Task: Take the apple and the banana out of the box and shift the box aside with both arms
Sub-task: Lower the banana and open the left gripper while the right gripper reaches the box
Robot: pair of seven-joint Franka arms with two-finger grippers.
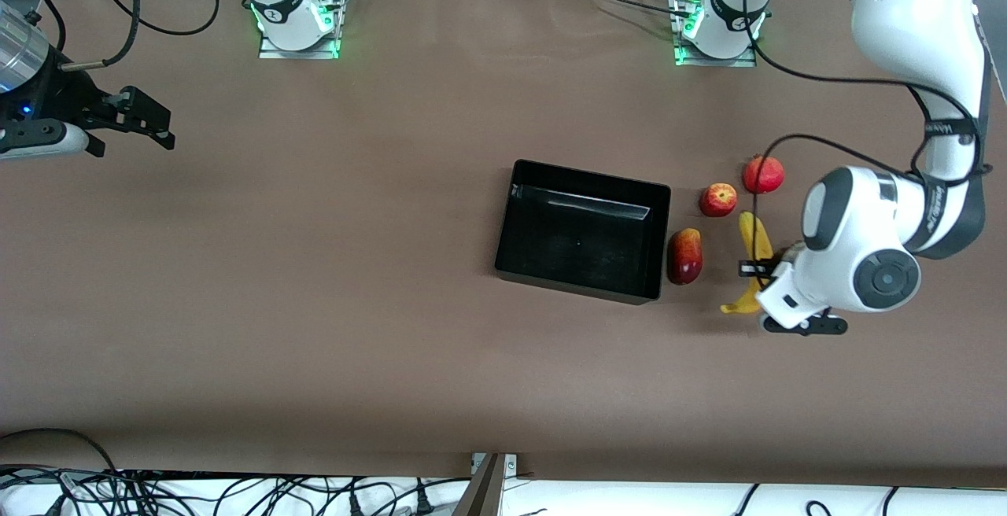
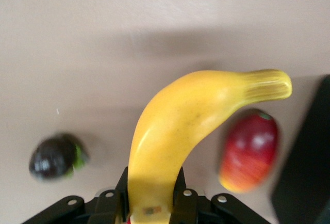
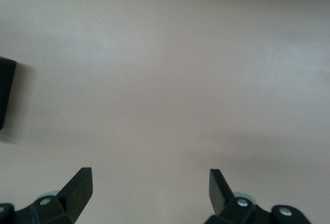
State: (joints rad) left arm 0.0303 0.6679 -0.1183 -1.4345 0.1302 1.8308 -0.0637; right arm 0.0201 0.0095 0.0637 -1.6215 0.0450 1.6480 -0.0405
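Observation:
My left gripper [image 1: 759,268] is shut on the yellow banana [image 1: 751,252] near its middle, beside the black box [image 1: 582,186] toward the left arm's end. In the left wrist view the banana [image 2: 196,110] runs out from between the black fingers [image 2: 122,182] of my left gripper [image 2: 150,180]. The banana is off the table. The red apple with yellowish patches [image 1: 718,199] lies farther from the camera than the banana. The box is empty. My right gripper [image 1: 134,119] is open and empty, over bare table at the right arm's end, with its fingers [image 3: 80,185] wide apart.
A red-and-yellow oblong fruit [image 1: 684,256] lies against the box's wall; it also shows in the left wrist view [image 2: 250,152]. A second round red fruit [image 1: 763,175] sits beside the apple. A small dark round object with a green patch [image 2: 54,157] lies by the banana.

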